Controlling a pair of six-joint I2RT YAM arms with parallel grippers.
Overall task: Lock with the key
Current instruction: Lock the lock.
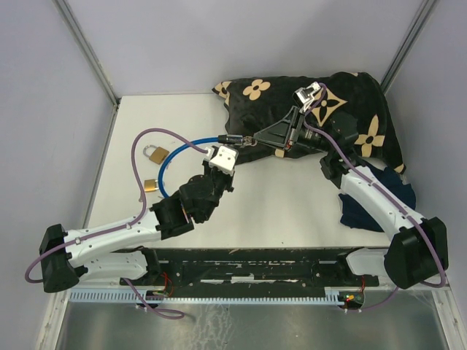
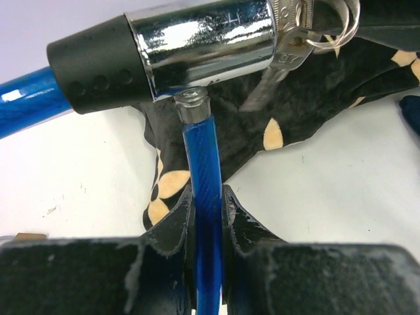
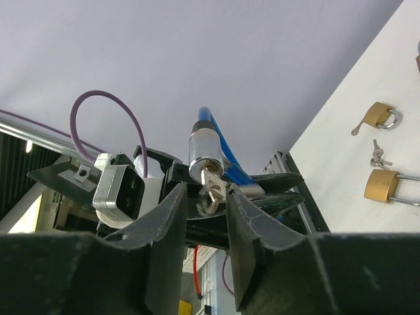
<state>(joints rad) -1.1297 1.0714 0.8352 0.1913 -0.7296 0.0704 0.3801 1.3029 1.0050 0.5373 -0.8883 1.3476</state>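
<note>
The left gripper [image 2: 207, 205] is clamped on the blue cable [image 2: 202, 157] just under the chrome barrel [image 2: 203, 42] and holds it in the air above the table [image 1: 292, 204], near the patterned cloth [image 1: 336, 95]. The right gripper [image 3: 205, 195] has its jaws apart, flanking the key [image 3: 211, 180], which sits in the barrel's end. A gap shows on each side, so the key looks free.

The cable is probably springy with a slick coating. The barrel looks rigid, smooth and dense. The key is thin and small, so it is best pinched flat across the bow, close to the barrel, and turned gently. Two padlocks [image 1: 155, 154] lie well apart from all this.
</note>
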